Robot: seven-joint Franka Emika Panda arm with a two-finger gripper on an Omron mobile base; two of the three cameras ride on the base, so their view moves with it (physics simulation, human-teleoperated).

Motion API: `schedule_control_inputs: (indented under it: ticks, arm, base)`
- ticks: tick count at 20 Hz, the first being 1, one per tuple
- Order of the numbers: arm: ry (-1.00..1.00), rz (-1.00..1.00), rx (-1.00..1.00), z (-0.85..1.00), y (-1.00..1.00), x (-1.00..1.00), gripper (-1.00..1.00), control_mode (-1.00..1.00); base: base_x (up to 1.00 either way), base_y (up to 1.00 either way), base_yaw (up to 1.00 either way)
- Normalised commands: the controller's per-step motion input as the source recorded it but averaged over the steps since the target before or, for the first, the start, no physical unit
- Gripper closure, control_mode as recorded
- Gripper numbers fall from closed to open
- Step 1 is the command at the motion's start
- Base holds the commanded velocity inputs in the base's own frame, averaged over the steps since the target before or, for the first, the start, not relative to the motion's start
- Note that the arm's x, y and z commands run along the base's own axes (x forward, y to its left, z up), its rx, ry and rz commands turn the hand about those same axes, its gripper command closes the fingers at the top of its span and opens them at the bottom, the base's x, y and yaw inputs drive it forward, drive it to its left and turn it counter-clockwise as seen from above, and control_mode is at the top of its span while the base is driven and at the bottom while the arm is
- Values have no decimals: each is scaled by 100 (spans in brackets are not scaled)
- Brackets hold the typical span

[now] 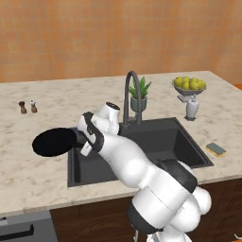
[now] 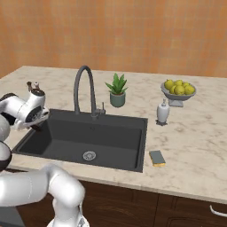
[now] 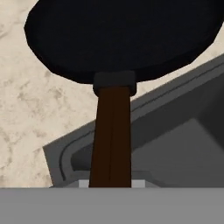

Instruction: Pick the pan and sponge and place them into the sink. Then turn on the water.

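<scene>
Fingers [image 1: 81,141] were clenched on the pan's [image 1: 54,142] brown handle, holding it above the bench [image 1: 28,179] at the sink's [image 1: 142,142] left edge; sponge [image 1: 216,150] lay right.

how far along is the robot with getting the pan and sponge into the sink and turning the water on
Nothing is finished yet. In hand: the gripper is shut on the pan's brown handle, holding the pan by the sink's left edge, over the counter rather than the basin. Left to do: set the pan in the sink, fetch the sponge lying on the counter right of the sink, and turn on the faucet, which shows no water.
</scene>
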Motion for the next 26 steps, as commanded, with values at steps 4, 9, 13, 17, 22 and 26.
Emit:
schedule_control_inputs:
  ticks: [4, 9, 13, 17, 22, 26]
  arm:
    - [-15, 12, 4, 6, -74, -45, 100, -100]
    - [-9, 9, 11, 19, -68, -41, 100, -100]
    - [-1, 1, 6, 7, -58, -39, 100, -100]
    - [-1, -2, 1, 0, -46, -29, 100, -100]
    - [0, -1, 6, 0, -80, 1, 100, -100]
    - [0, 1, 2, 0, -82, 0, 100, -100]
  base:
    - [0, 0, 0]
    - [0, 0, 0]
    - [0, 0, 0]
    - [0, 0, 0]
    - [0, 0, 0]
    - [0, 0, 0]
